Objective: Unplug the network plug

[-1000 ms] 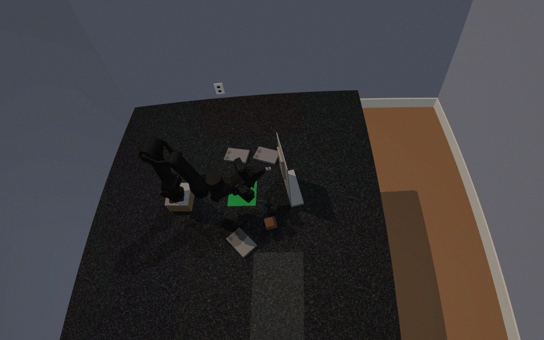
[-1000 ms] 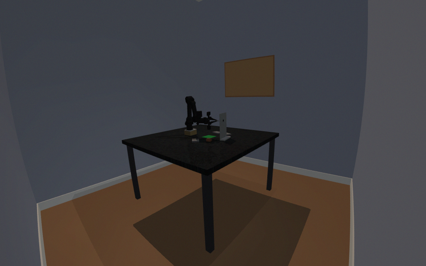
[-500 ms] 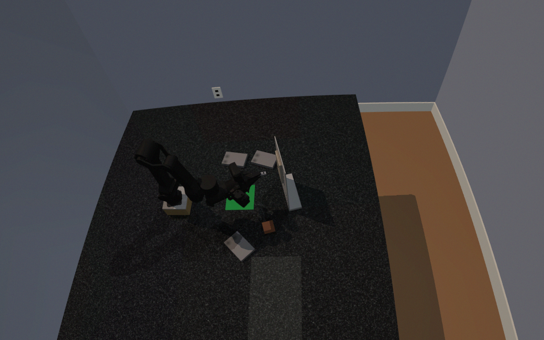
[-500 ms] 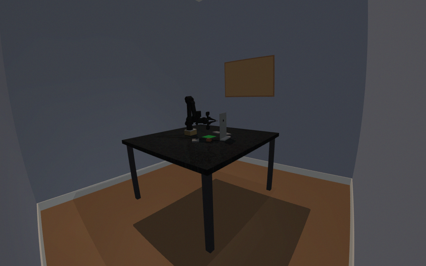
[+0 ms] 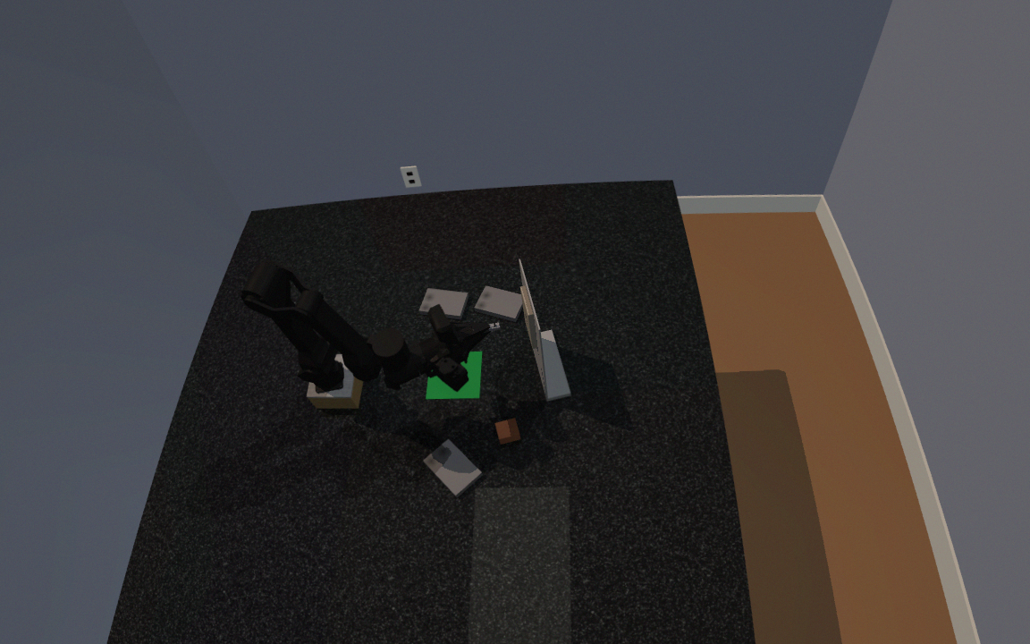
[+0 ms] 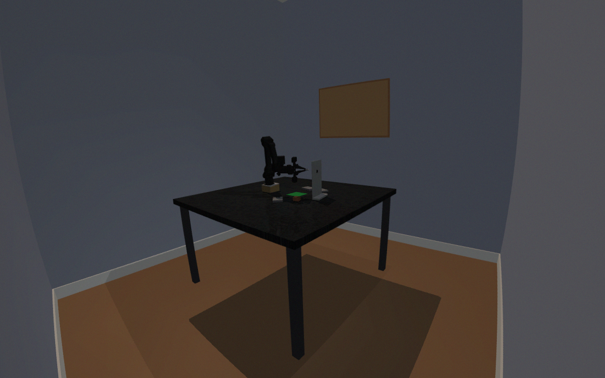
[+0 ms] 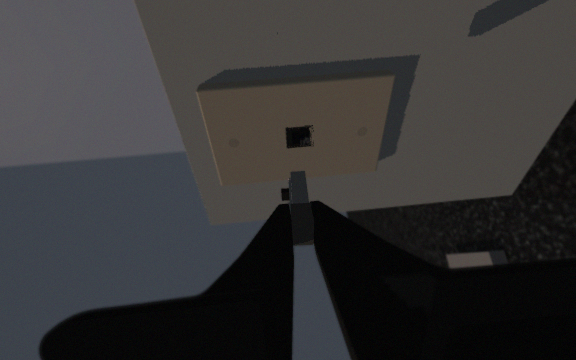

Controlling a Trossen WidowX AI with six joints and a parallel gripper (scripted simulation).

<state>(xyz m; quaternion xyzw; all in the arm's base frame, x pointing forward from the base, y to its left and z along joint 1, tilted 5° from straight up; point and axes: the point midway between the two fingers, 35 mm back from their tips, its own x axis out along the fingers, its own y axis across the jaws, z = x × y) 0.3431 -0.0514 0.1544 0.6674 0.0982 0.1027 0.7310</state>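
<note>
1. closed to a narrow gap at the end effector (image 5: 488, 327) (image 6: 305, 169) (image 7: 299, 212), gripping the network plug (image 5: 494, 326) (image 6: 306, 169) (image 7: 299, 187) between both fingertips.
2. out of the socket (image 7: 299, 136) with that plug, held in the air just in front of the upright panel (image 5: 536, 324) (image 6: 316, 176) (image 7: 468, 125), apart from it.
3. lower down, flat on the worktop (image 5: 622, 521) (image 6: 257, 213): the green square (image 5: 468, 391) (image 6: 296, 193), partly hidden by the arm in the top view.
4. near that square, on the same surface: an orange block (image 5: 507, 430) (image 6: 296, 198).

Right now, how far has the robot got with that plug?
Unplugging looks done: the socket stands open. In hand: the gripper holds the network plug aloft. Left: setting it on the green square, letting go, backing off.
</note>
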